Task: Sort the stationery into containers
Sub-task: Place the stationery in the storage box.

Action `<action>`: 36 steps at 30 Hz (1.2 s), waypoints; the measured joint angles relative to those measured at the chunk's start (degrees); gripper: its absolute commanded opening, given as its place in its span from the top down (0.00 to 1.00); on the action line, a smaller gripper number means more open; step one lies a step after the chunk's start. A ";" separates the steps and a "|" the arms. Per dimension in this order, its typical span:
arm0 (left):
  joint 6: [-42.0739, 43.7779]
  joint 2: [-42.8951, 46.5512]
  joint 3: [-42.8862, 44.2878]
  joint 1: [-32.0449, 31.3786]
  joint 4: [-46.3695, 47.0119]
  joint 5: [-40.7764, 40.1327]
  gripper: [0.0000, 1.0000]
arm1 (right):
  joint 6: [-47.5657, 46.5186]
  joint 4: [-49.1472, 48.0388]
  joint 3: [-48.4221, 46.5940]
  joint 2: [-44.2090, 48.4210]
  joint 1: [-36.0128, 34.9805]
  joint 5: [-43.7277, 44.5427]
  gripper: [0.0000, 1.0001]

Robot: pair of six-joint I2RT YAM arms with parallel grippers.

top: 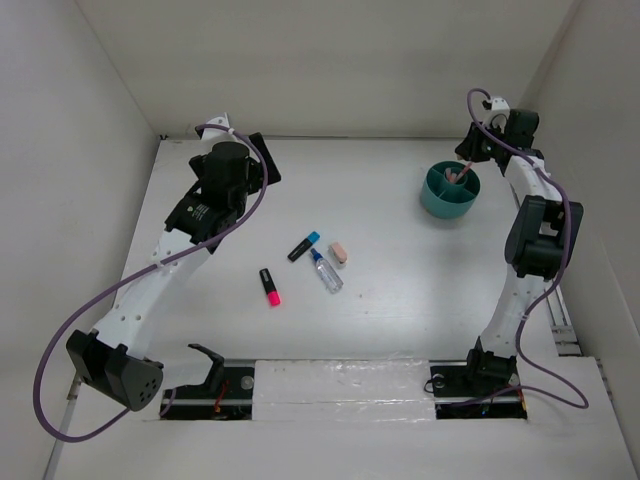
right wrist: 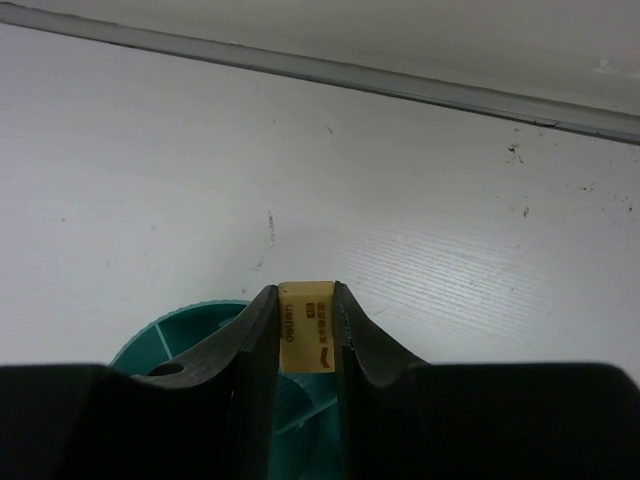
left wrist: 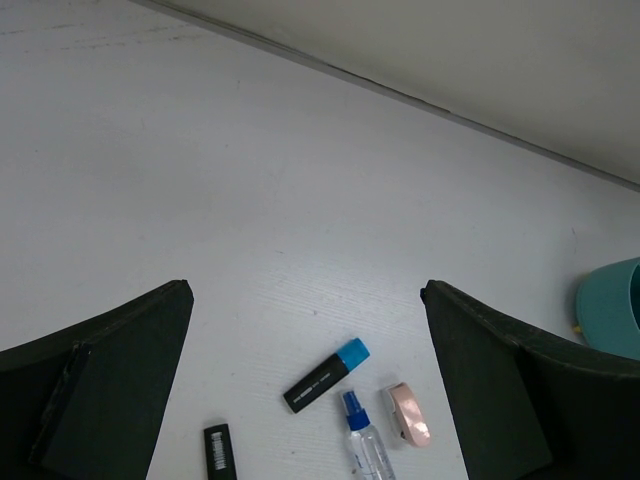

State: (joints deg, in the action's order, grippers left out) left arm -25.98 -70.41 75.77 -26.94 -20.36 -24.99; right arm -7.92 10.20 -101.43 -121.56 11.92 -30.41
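The tiny tan block (right wrist: 306,325) is pinched upright between the fingers of my right gripper (right wrist: 306,292), which is shut on it. This gripper (top: 468,152) hovers at the far rim of the round teal organiser (top: 450,192), whose divided ring (right wrist: 165,340) shows beneath the fingers. Something pink (top: 455,176) sits inside it. On the table's middle lie a blue-capped marker (top: 304,245), a clear blue-capped bottle (top: 326,273), a pink eraser (top: 339,253) and a pink-capped marker (top: 270,286). My left gripper (top: 262,162) stands wide open and empty, far left of them.
White walls close the table on the left, back and right. From the left wrist I see the blue-capped marker (left wrist: 326,376), bottle (left wrist: 365,445) and eraser (left wrist: 410,414) between open fingers, and the organiser's edge (left wrist: 610,305) outside them at the right.
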 measured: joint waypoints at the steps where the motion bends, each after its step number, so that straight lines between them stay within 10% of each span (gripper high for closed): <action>1: 0.00 0.00 0.00 0.00 0.00 0.00 0.00 | 0.04 0.02 0.02 0.00 0.00 -0.15 1.00; 28: 0.00 0.00 0.00 0.00 0.00 0.63 0.00 | -6.10 10.34 -3.32 -2.75 0.11 -7.30 0.96; 36: 0.00 0.00 0.00 0.00 0.00 0.63 0.00 | -6.95 10.51 -3.34 -2.75 0.11 -7.69 0.75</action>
State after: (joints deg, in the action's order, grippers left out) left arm -25.98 -70.41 75.77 -26.94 -20.36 -24.36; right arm -14.87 20.71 -104.77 -124.31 12.03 -38.11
